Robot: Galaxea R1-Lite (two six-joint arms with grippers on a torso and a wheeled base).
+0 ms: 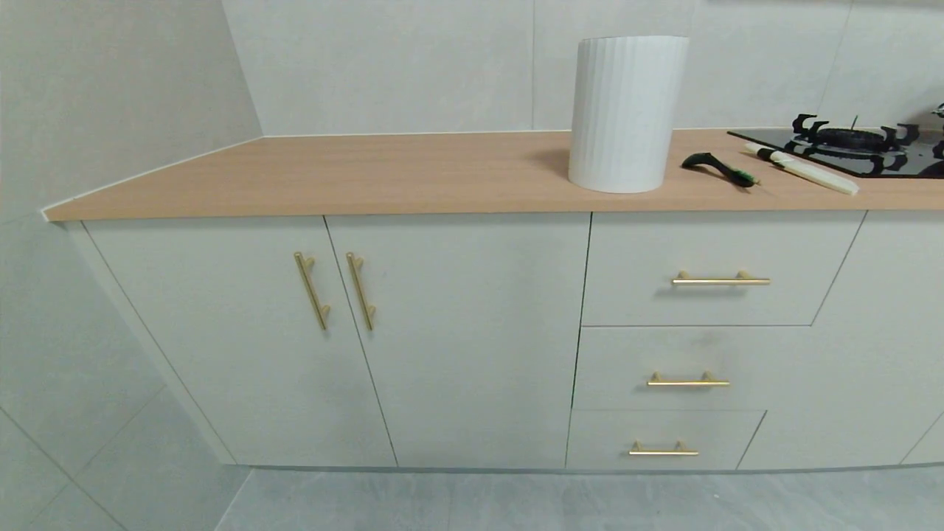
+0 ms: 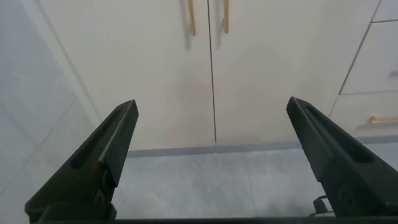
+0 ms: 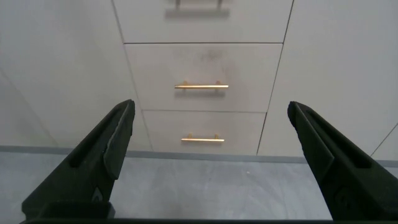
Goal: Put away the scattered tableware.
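Left gripper (image 2: pixel 211 104): dark fingers spread wide, with nothing between them. It faces the seam of the double cabinet doors (image 2: pixel 155 81), low over the grey floor (image 2: pixel 205 180).
Right gripper (image 3: pixel 211 106): also fully parted and holding nothing. It is pointed at the drawers, with the middle drawer handle (image 3: pixel 201 86) and bottom drawer handle (image 3: pixel 202 140) in line between its fingers.
Double cabinet doors: pale and closed, left of centre in the head view, with two gold bar handles (image 1: pixel 312 290) on either side of the seam.
Drawers (image 1: pixel 708 269): three stacked and all shut, right of centre in the head view, each with a horizontal gold handle.
Countertop (image 1: pixel 332 173): wood-toned, running across the upper half of the head view.
White ribbed holder (image 1: pixel 627 114): a tall cylinder standing upright on the countertop, upper right of centre.
Black utensil (image 1: pixel 719 169): lies flat on the countertop just right of the holder, not touching it. It has green on its handle end.
White utensil (image 1: pixel 804 169): long and pale, lying slanted farther right near the black utensil. It rests alongside the edge of the hob.
Hob (image 1: pixel 848 147): black glass with a black pan support, in the upper right corner.
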